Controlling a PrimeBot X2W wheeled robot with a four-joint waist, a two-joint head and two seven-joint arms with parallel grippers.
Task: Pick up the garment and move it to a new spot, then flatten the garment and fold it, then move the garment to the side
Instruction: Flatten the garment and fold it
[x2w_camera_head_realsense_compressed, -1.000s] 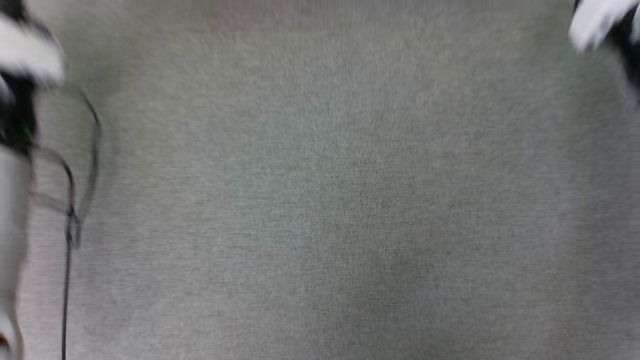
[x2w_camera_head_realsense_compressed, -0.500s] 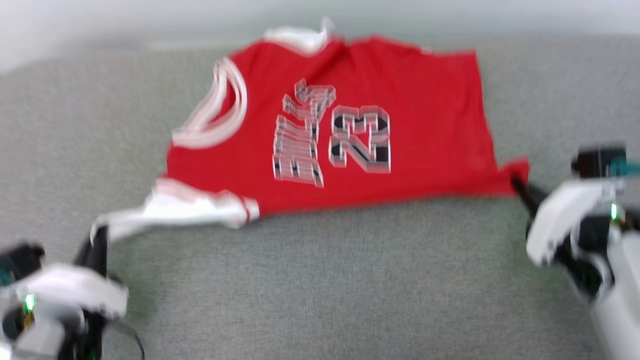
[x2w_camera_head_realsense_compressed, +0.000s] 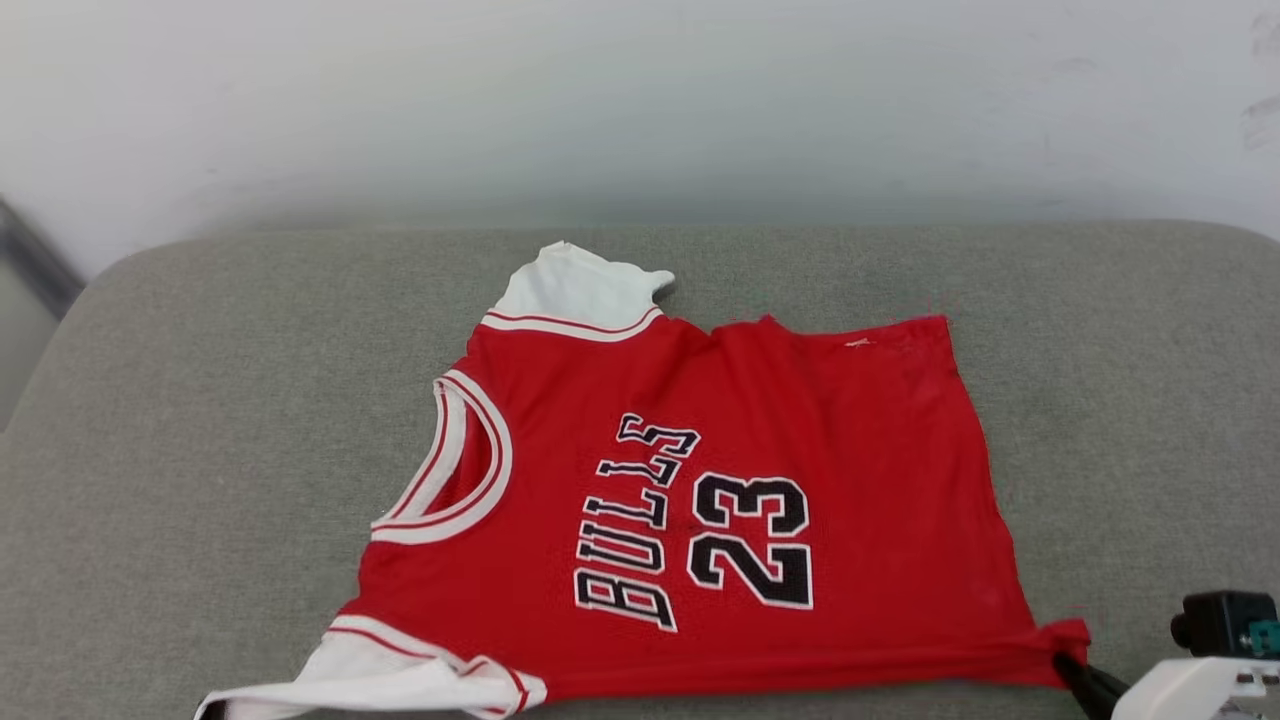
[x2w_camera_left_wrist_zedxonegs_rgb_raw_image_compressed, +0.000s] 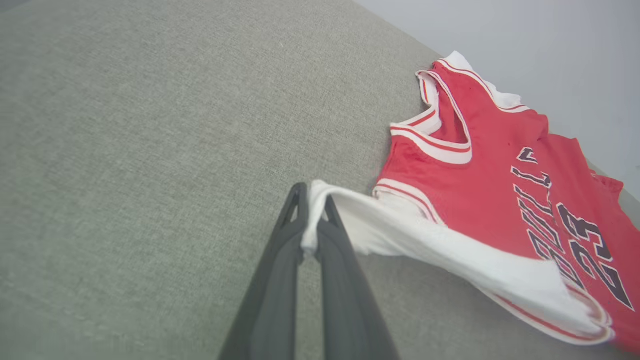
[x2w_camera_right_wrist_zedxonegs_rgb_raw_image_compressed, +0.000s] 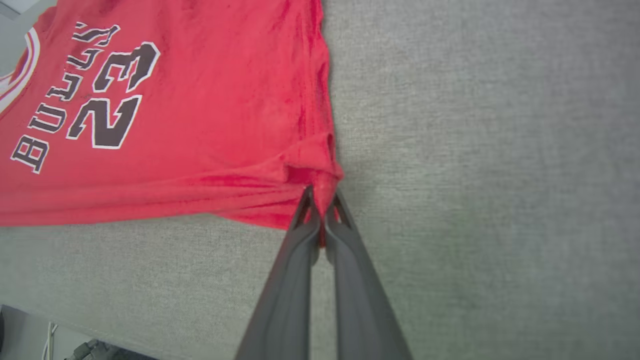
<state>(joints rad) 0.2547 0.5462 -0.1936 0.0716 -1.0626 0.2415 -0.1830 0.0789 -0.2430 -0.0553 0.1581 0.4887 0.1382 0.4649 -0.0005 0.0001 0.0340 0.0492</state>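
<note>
Garment (x2w_camera_head_realsense_compressed: 850, 450) in left pincer (x2w_camera_left_wrist_zedxonegs_rgb_raw_image_compressed: 311, 202), right pincer (x2w_camera_right_wrist_zedxonegs_rgb_raw_image_compressed: 322, 197); taut?

One garment (x2w_camera_head_realsense_compressed: 850, 450), two claws (x2w_camera_left_wrist_zedxonegs_rgb_raw_image_compressed: 313, 196) (x2w_camera_right_wrist_zedxonegs_rgb_raw_image_compressed: 322, 196)

- head view looks forward and down across the grey surface (x2w_camera_head_realsense_compressed: 200, 420) to the wall (x2w_camera_head_realsense_compressed: 640, 100)
- left wrist view sits low and close behind the left gripper (x2w_camera_left_wrist_zedxonegs_rgb_raw_image_compressed: 313, 196)
- right wrist view looks down closely along the right gripper (x2w_camera_right_wrist_zedxonegs_rgb_raw_image_compressed: 321, 193)
- all share the garment (x2w_camera_head_realsense_compressed: 850, 450) and its lettering

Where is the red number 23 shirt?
In the head view the garment lies spread in the middle of the grey cushion, the left gripper pinching its white sleeve and the right gripper its red bottom corner.
</note>
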